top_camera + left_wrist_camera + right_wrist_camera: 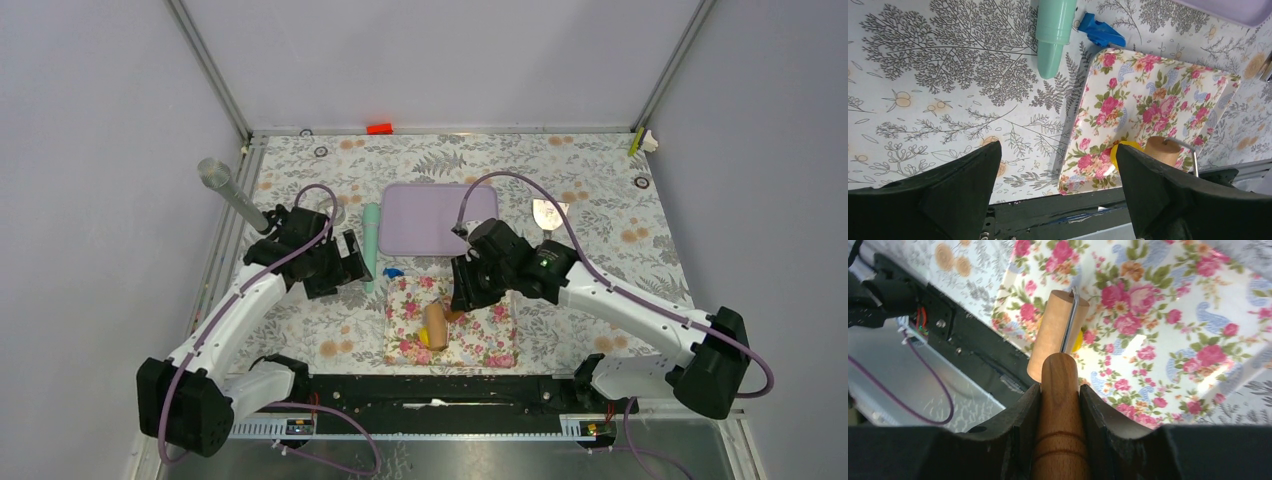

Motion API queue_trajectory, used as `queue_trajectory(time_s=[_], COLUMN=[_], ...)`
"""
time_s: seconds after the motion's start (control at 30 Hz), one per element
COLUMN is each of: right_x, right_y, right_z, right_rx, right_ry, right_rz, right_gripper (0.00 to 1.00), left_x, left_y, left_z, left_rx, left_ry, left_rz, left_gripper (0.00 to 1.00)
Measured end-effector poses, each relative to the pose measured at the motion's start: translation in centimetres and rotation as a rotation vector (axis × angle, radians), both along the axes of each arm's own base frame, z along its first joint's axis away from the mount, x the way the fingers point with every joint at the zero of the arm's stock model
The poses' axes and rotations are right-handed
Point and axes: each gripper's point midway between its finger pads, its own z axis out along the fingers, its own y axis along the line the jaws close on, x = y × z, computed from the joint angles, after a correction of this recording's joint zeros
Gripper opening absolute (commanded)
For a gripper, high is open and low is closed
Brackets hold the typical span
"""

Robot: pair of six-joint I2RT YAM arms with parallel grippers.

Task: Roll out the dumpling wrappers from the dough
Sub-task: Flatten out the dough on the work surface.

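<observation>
top, right gripper (462, 300): clamped on the handle of a wooden roller (434, 325), which lies on the floral tray (490, 345) just ahead of it.
top, dough (422, 351): yellow bit at the roller's left side, mostly hidden.
left wrist, left gripper (1057, 150): jaws wide, nothing between them; tray ahead-right.
left wrist, dough: yellow edge at the right finger, cut off by it.
right wrist, grip: 2 fingers (1013, 430) pinch the handle.
right wrist, dough: sliver beyond the fingertips, rest hidden under the roller.
</observation>
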Motion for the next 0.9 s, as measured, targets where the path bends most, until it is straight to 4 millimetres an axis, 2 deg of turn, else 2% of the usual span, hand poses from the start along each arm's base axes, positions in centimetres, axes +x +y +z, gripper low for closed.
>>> queue_trajectory(time_s=[0.1, 0.3, 0.43, 0.57, 0.67, 0.8, 0.9], right_x=[0.8, 1.9, 2.2, 2.8, 2.6, 1.0, -0.7], right_y=[-0.9, -4.2, -4.5, -3.2, -1.3, 1.4, 3.6], right_z=[-0.1, -1.3, -0.3, 2.1, 3.9, 4.8, 4.6], right_rx=[-0.039, -0.198, -0.210, -0.143, -0.044, 0.040, 0.079], right_ry=[-0.042, -0.097, -0.112, -0.140, -0.147, -0.139, -0.111], right_rz=[-0.042, -0.118, -0.131, -0.129, -0.106, -0.035, 0.039], right_gripper=[0.00, 0.00, 0.00, 0.00, 0.00, 0.00, 0.00], left_x=[-0.1, 0.0, -0.1, -0.6, -0.8, -1.1, -1.3], left_y=[-0.3, -1.1, -1.5, -1.4, -1.3, -1.2, -0.9], left_z=[-0.5, -0.9, -1.1, -1.8, -2.0, -2.5, -2.9], left_rx=[-0.014, -0.042, -0.056, -0.053, -0.049, -0.046, -0.034], left_ry=[0.016, 0.031, 0.035, 0.055, 0.063, 0.078, 0.088], left_rz=[-0.010, -0.044, -0.069, -0.076, -0.076, -0.066, -0.056], left_gripper=[0.95, 0.96, 0.95, 0.95, 0.95, 0.95, 0.95])
